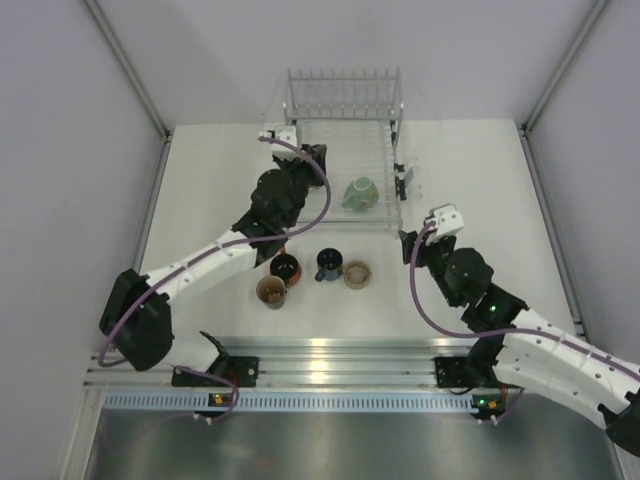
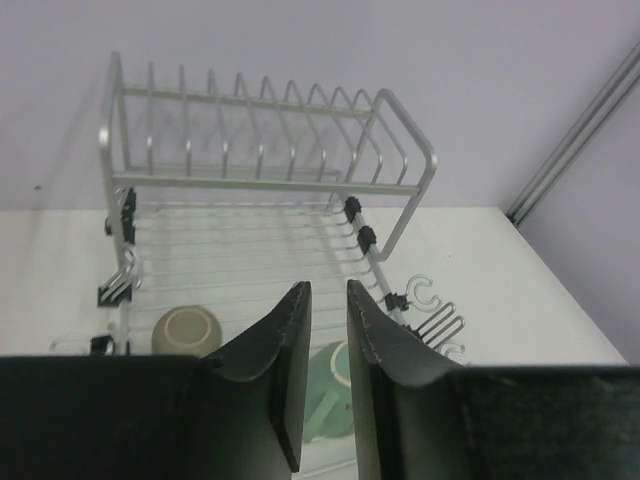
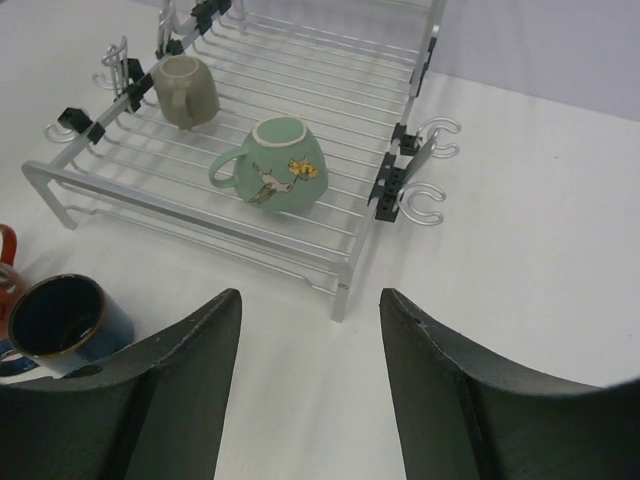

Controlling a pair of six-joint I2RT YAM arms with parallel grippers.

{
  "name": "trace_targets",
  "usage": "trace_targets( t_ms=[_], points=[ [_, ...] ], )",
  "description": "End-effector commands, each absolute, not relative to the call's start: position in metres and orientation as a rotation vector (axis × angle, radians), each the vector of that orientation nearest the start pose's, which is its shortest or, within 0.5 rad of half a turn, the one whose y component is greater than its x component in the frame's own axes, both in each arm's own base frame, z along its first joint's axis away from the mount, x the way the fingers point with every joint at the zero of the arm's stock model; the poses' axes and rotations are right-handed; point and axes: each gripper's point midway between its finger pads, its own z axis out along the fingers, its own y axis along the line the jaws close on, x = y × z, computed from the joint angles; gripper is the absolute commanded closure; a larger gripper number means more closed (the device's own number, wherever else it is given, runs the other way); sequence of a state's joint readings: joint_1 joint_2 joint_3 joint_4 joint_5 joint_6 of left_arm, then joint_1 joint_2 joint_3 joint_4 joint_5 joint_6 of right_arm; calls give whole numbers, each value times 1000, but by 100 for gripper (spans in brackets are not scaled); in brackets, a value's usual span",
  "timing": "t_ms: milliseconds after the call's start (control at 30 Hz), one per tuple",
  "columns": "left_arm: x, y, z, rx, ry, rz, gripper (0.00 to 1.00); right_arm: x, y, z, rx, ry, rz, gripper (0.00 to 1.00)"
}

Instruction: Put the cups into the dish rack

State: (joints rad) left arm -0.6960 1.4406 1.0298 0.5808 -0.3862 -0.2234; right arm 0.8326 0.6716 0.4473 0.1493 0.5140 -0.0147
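1. A white table (image 1: 480,180) sits inside plain grey walls, with slanting metal frame posts at the far corners. A brushed metal rail runs along the near edge, where the two arm bases are bolted.
2. The silver wire-framed rectangular dish rack (image 1: 340,165) stands at the far middle of the table. Its long axis runs from near to far, and its row of upright tines (image 1: 343,92) is at the end against the back wall.
3. The wide mint-green ceramic mug (image 3: 275,165) lies tilted on the rack's wires near the front right corner. In the right wrist view its handle points left. I cannot tell whether the pale ringed end facing up is the mouth or the base.
4. A small beige ceramic mug (image 3: 185,90) stands on the wires by the rack's left rail, seemingly mouth down, with its handle towards the rack's front edge.
5. Four mugs stand mouth up on the table, clustered just in front of the rack and between the arms. They are a black one (image 1: 285,267), an orange-brown one (image 1: 271,291), a dark blue one (image 1: 328,264) and a tan one (image 1: 357,273).
6. The mint-green mug has a small white and yellow painted figure on its side, too small to make out.
7. The left fingers (image 2: 285,380) hang over the rack, drawn nearly together with nothing between them.
8. The right fingers (image 3: 190,380) are spread wide and empty. They are well above the table, just off the rack's front right corner.
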Motion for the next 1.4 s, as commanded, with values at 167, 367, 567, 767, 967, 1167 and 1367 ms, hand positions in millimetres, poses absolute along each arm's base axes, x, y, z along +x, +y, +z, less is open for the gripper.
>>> trace_targets(
  t_ms=[167,367,567,767,967,1167,1367],
  points=[
    [342,-200,297,-50,1606,-413,32,254,199,217,-363,1718,418,42],
    [306,-179,275,-38,1685,-434,2,251,231,186,-423,1842,508,44],
    [286,-163,273,-68,1682,-464,1,253,250,155,-452,1974,510,44],
    [280,-163,269,-60,1712,-476,1,254,256,125,-456,2079,483,44],
    [279,-167,264,-56,1740,-490,1,251,259,102,-462,2140,475,44],
    [280,-166,264,-65,1740,-488,1,250,257,81,-472,2192,439,47],
    [282,-169,263,-59,1749,-487,1,250,261,66,-485,2228,437,56]
  ],
)
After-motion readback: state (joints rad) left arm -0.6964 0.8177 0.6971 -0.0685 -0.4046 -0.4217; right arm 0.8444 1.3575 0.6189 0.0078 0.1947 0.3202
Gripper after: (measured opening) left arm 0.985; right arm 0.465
